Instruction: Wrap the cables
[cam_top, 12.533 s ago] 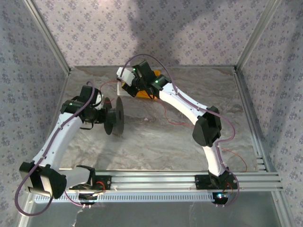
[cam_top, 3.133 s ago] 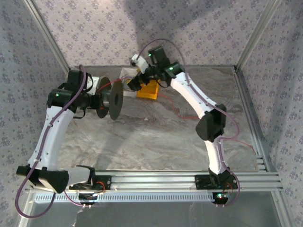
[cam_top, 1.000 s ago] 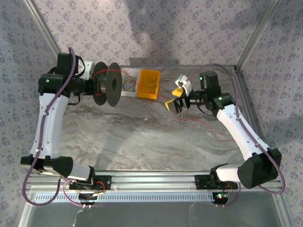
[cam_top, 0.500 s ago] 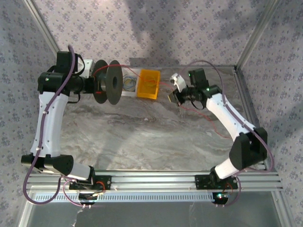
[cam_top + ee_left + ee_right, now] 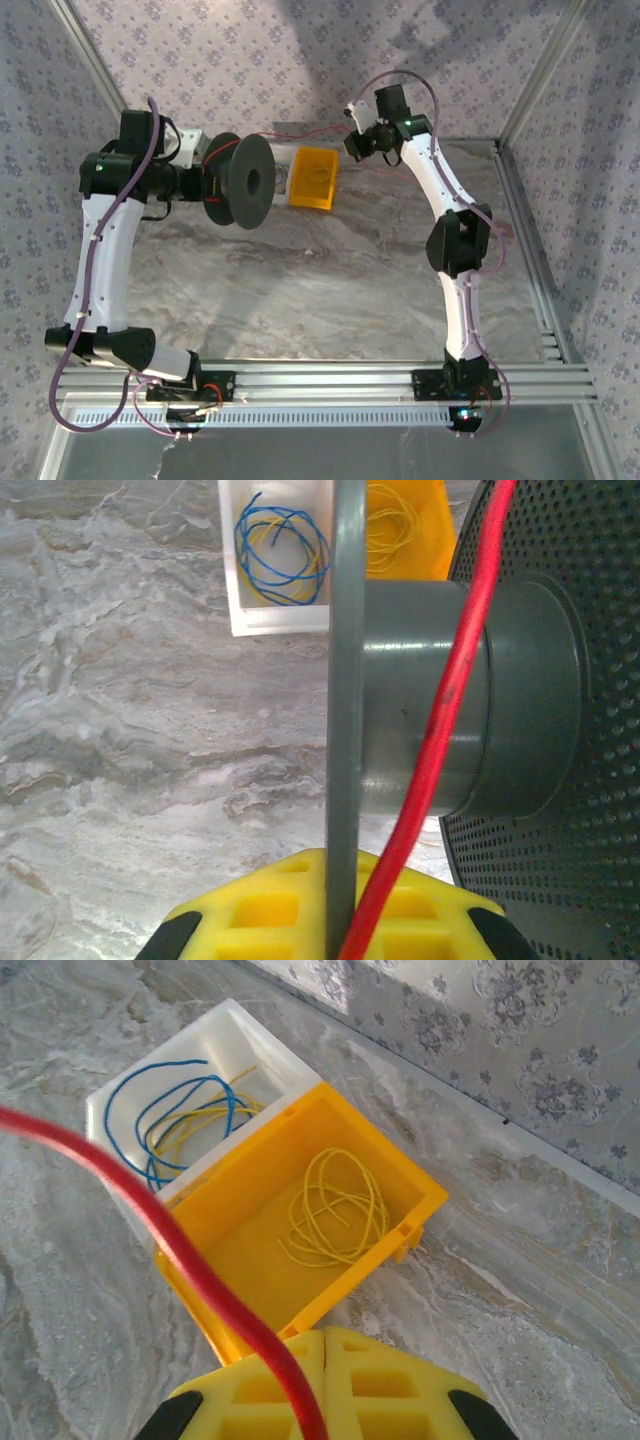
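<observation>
So the red cable (image 5: 447,695) crosses the hub of the grey spool (image 5: 520,700), held up above the counter (image 5: 330,290). The left gripper (image 5: 335,925) is clamped on the spool's flange. The right gripper (image 5: 322,1385) has its pads pinched tight on the cable above the yellow bin (image 5: 245,1220).

Thin red cable (image 5: 447,715) lies nearly straight across the grey spool (image 5: 520,695) hub.

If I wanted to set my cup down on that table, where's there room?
The broad middle of the table, from the spool to the near rail, lies bare. The far edge is crowded: the spool, the white bin and yellow bin beside it, and the red cable strung across.
</observation>
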Motion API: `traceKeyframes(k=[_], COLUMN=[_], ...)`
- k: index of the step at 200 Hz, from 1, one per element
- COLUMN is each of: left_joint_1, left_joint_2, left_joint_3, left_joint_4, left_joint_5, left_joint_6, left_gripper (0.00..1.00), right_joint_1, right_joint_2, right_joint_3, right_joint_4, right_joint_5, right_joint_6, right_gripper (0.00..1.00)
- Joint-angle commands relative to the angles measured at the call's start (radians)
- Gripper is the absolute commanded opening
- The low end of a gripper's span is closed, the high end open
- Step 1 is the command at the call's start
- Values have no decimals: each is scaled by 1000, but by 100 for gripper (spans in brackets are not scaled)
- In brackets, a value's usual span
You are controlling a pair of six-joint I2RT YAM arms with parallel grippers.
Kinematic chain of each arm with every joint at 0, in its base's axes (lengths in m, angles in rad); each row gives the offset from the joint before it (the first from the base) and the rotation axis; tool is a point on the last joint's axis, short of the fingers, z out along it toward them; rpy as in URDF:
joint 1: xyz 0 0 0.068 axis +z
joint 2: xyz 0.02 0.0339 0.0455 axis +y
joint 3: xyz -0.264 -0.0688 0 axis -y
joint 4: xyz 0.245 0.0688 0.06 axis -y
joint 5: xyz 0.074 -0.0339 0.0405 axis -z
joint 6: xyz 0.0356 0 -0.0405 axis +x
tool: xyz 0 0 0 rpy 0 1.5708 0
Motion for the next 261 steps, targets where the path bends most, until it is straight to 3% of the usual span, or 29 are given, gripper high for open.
traceKeyframes(k=[1,26,95,141,195,261], left_joint_1=[25,54,219,219,215,124], left_joint_2=[-56,-62,-55,-36,-67,-46], left_joint_3=[62,74,114,115,25,-68], left_joint_4=[17,69,466,553,482,500], left_joint_5=[83,128,457,507,281,-108], left_joint_6=[4,-45,-391,-464,-415,-432], left_gripper=[0,0,0,0,0,0], right_joint_1=[-17,-9,134,203,281,527], right_joint_2=[59,43,-147,-172,-240,-285], right_joint_3=[101,46,-335,-402,-388,-269], right_joint_4=[-108,-127,-116,-107,-141,-302], right_joint_5=[63,61,213,243,231,259], right_joint_6=[37,10,-78,-38,-34,-98], right_gripper=[0,0,0,0,0,0])
